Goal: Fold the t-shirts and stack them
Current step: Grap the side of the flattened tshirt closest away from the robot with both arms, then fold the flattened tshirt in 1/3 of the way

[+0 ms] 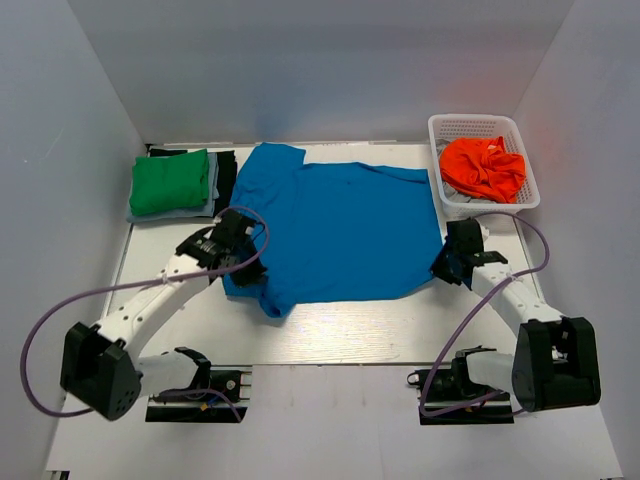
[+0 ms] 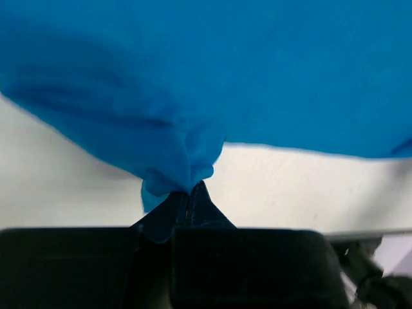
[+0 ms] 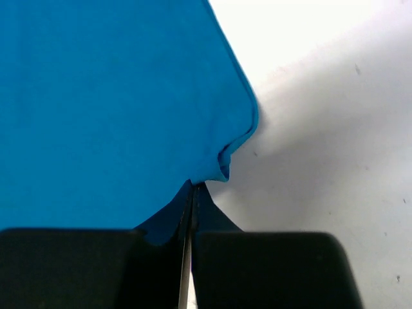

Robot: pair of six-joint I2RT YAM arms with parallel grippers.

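Observation:
The bright blue t-shirt lies spread across the middle of the table, one sleeve at the far left, another bunched at the near left. My left gripper is shut on its left edge; in the left wrist view the cloth bunches into the closed tips. My right gripper is shut on the shirt's right near corner, shown in the right wrist view with the blue cloth stretching away. A folded green t-shirt tops a stack of darker ones at the far left. An orange t-shirt lies in the basket.
The white mesh basket stands at the far right corner. White walls close in the table on the left, back and right. The near strip of the white table lies between the two arm bases.

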